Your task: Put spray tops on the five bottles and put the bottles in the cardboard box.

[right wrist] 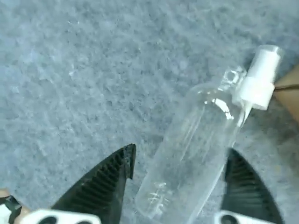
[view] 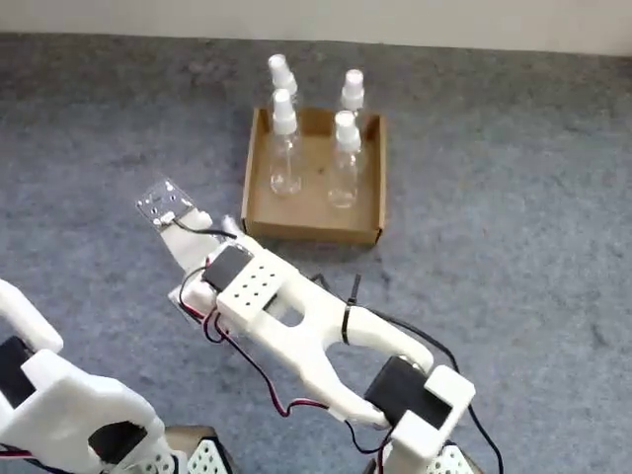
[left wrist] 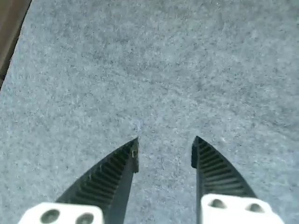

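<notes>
right tool [right wrist: 180,151]: open, fingers either side of bottle [right wrist: 201,126], gap at one finger
bottle: lying on grey carpet [right wrist: 70,70], spray top off, near box [view: 311,232]
left tool [left wrist: 166,140]: open over carpet
box: four capped bottles [view: 285,148] upright, two clearly inside

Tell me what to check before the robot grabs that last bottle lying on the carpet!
1. Spray top on the lying bottle: not ok, loose beside the neck.
2. Right claw open, straddling the bottle: ok.
3. Claw shut on the bottle: not ok, not yet.
4. Room in the cardboard box: ok, bare floor at its front.
5. All four standing bottles inside the box: cannot tell for the back two.
6. Left claw clear: ok, open over bare carpet.
</notes>
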`<state>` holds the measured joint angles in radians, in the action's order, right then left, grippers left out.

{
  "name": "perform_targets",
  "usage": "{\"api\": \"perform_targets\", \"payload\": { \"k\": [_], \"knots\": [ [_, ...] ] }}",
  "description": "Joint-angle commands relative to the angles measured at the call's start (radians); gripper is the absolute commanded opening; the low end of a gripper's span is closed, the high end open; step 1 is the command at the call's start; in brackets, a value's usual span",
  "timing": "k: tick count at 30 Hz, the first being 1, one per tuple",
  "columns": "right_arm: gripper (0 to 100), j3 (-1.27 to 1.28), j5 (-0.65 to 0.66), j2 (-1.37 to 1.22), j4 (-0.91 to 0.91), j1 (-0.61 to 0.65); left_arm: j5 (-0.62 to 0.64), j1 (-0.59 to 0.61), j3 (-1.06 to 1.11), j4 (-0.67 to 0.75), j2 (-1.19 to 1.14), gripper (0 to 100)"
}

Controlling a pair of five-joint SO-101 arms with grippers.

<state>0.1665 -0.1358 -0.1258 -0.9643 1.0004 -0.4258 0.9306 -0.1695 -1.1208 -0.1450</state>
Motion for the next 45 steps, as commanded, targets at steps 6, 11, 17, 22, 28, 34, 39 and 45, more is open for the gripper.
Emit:
{"api": "perform_targets", "payload": {
  "k": [6, 11, 17, 22, 28, 34, 39, 45],
  "knots": [
    [31.8, 0.038, -0.006, 0.193, 0.039, -0.001, -0.006, 0.008, -0.008, 0.017, 0.012, 17],
    [31.8, 0.09, -0.008, 0.093, 0.119, -0.002, -0.005, 0.002, -0.008, 0.017, 0.012, 17],
    [31.7, 0.088, -0.011, -0.045, 0.147, -0.005, -0.006, 0.008, -0.008, 0.017, 0.012, 17],
    [15.7, 0.088, -0.012, -0.094, 0.147, -0.001, -0.006, 0.007, -0.008, 0.017, 0.016, 17],
    [0.8, 0.093, 0.0, 0.027, 0.133, 0.025, -0.006, 0.004, -0.008, 0.017, 0.012, 17],
    [0.3, 0.091, 0.157, 0.36, -0.147, 0.025, -0.006, 0.002, -0.008, 0.015, 0.019, 17],
    [0.3, 0.096, 0.256, 0.636, -0.395, -0.134, -0.005, -0.047, -0.015, -0.097, 0.021, 17],
    [0.3, 0.148, 0.394, 0.843, -0.585, -0.567, -0.006, -0.239, -0.01, -0.348, 0.022, 16]
  ]
}}
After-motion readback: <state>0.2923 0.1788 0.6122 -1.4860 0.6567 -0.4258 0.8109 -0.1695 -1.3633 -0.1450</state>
